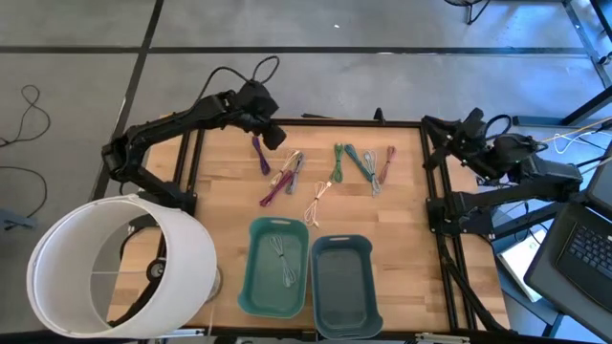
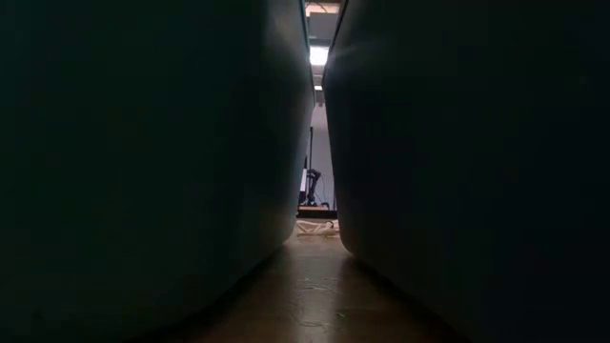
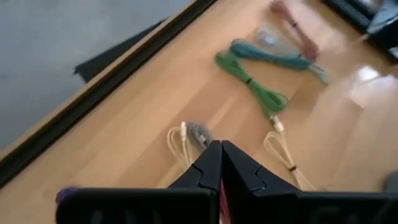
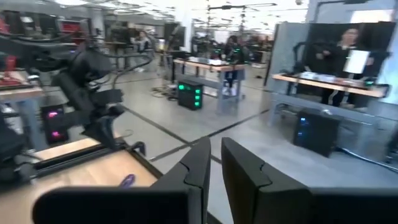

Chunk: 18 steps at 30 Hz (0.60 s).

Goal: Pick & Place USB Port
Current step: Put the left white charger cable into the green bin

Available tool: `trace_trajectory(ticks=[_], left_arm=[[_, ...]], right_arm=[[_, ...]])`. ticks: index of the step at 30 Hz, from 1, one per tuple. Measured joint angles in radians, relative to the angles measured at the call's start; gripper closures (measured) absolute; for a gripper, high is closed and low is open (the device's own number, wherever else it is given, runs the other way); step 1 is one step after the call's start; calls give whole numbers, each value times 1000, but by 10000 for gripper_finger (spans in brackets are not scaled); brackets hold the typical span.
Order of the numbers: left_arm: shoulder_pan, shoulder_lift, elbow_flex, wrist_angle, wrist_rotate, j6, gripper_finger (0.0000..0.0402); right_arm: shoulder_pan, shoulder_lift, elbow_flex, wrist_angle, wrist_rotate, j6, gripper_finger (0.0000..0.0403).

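Several coiled USB cables lie on the wooden table: purple (image 1: 260, 153), maroon and grey (image 1: 285, 179), cream (image 1: 318, 201), green (image 1: 338, 162), teal (image 1: 363, 162), red (image 1: 387, 164). A teal-green bin (image 1: 258, 287) holds a grey cable (image 1: 284, 258). Beside it stands a blue-grey bin (image 1: 341, 282). My left gripper (image 1: 273, 136) (image 3: 221, 148) is shut, over the far left part of the table, just right of the purple cable. The grey and cream coils (image 3: 189, 134) lie past its fingertips. My right gripper (image 4: 216, 149) is slightly open, parked off the table's right edge (image 1: 470, 134).
A large white cylinder (image 1: 124, 263) stands at the table's near left corner. A laptop (image 1: 583, 248) sits off the right side. The two bins fill the low view, and only a slit between them shows the cream cable (image 2: 315, 227). People work at benches in the room (image 4: 348, 43).
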Motion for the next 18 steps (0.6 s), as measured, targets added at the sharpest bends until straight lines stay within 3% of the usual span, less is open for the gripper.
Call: trace_trajectory(ticks=[6, 12, 18], left_arm=[[3, 89, 0, 19, -107, -95, 397], [-3, 239, 0, 14, -14, -129, 396], [-34, 292, 0, -20, 29, -87, 352]], right_arm=[[-60, 19, 3, 13, -1, -14, 359], [-78, 29, 3, 44, -57, 1, 359], [-78, 34, 3, 67, -65, -9, 359]])
